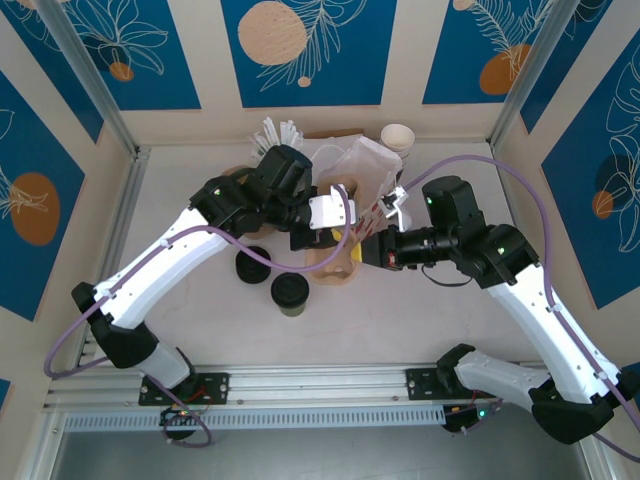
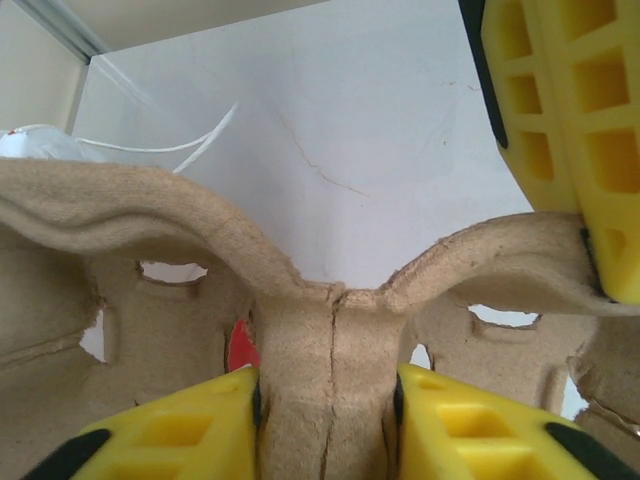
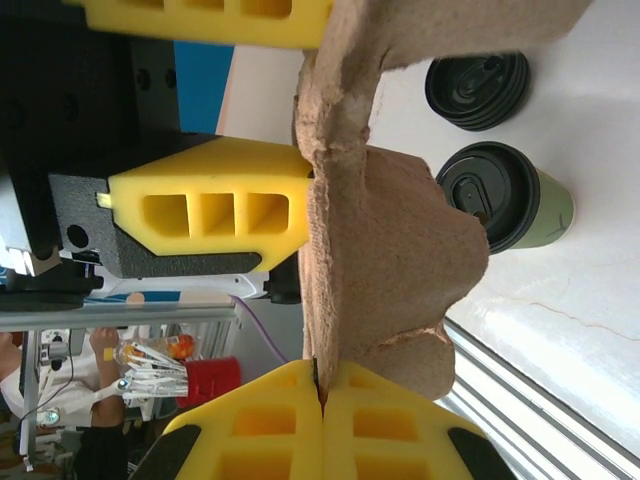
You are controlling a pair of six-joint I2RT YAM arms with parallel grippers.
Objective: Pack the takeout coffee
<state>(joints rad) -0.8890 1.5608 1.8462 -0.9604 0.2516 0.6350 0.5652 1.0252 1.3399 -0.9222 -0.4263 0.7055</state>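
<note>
The takeout coffee (image 1: 290, 293) (image 3: 500, 200), a small olive cup with a black lid, stands upright on the table in front of both grippers, with nothing touching it. Just behind it a brown pulp cup carrier (image 1: 333, 262) (image 2: 150, 230) (image 3: 390, 240) is held between the two arms. My left gripper (image 1: 322, 232) (image 2: 328, 400) presses both yellow pads against the carrier's middle post. My right gripper (image 1: 374, 242) (image 3: 322, 395) is shut on the carrier's thin edge from the right.
A low stack of black lids (image 1: 252, 265) (image 3: 478, 88) lies left of the coffee. Behind the carrier stand a red-and-white bag (image 1: 362, 170), pale lidless cups (image 1: 397, 137) and white straws (image 1: 278, 133). Walls close in the table at back and sides.
</note>
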